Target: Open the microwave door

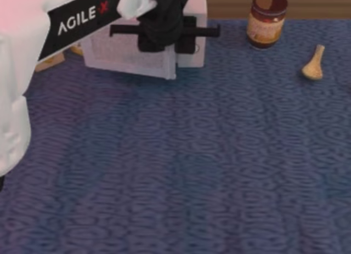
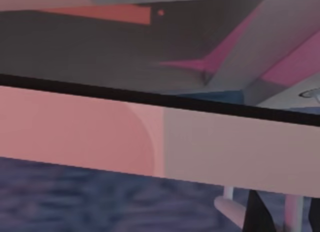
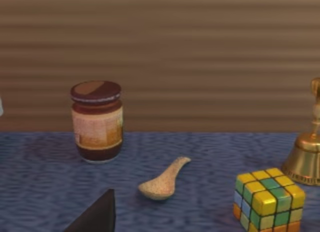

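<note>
The white microwave (image 1: 193, 50) stands at the table's back left. The microwave door (image 1: 127, 50), with its grey mesh window, is swung a little out from the body at its right edge. My left arm reaches over the microwave from the left, and the black left gripper (image 1: 164, 39) sits at the door's front. In the left wrist view the door's edge (image 2: 225, 157) fills the middle. Below it my left gripper (image 2: 287, 218) has dark fingers (image 2: 260, 217) on either side of the white door handle (image 2: 232, 209). My right gripper (image 3: 145, 226) is parked off to the right, open and empty.
A brown jar (image 1: 266, 19) and a pale wooden spoon (image 1: 313, 65) lie at the back right. Near the right gripper are a colour cube (image 3: 267, 199) and a brass bell (image 3: 307, 152). A small carton (image 1: 49, 62) sits left of the microwave.
</note>
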`<action>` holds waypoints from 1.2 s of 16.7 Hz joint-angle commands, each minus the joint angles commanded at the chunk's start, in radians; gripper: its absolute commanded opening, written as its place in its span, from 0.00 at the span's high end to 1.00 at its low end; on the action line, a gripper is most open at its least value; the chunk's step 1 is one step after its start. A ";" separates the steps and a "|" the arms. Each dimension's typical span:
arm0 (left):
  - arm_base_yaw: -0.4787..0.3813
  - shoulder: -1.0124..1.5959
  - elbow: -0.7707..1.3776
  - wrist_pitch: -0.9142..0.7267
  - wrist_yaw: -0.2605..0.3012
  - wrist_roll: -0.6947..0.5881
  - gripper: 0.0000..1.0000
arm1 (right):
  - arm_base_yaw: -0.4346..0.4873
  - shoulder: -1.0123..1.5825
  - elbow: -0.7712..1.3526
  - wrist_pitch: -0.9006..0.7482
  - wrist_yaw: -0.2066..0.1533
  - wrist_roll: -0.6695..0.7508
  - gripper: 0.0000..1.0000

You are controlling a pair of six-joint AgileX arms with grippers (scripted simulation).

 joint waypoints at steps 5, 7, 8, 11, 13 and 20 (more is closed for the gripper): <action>0.018 -0.071 -0.121 0.057 0.031 0.077 1.00 | 0.000 0.000 0.000 0.000 0.000 0.000 0.00; 0.021 -0.085 -0.146 0.069 0.038 0.093 1.00 | 0.000 0.000 0.000 0.000 0.000 0.000 0.00; 0.021 -0.086 -0.146 0.070 0.038 0.094 1.00 | 0.000 0.000 0.000 0.000 0.000 0.000 0.00; 0.021 -0.086 -0.146 0.070 0.038 0.094 1.00 | 0.000 0.000 0.000 0.000 0.000 0.000 0.00; 0.021 -0.086 -0.146 0.070 0.038 0.094 1.00 | 0.000 0.000 0.000 0.000 0.000 0.000 0.00; 0.021 -0.086 -0.146 0.070 0.038 0.094 1.00 | 0.000 0.000 0.000 0.000 0.000 0.000 0.00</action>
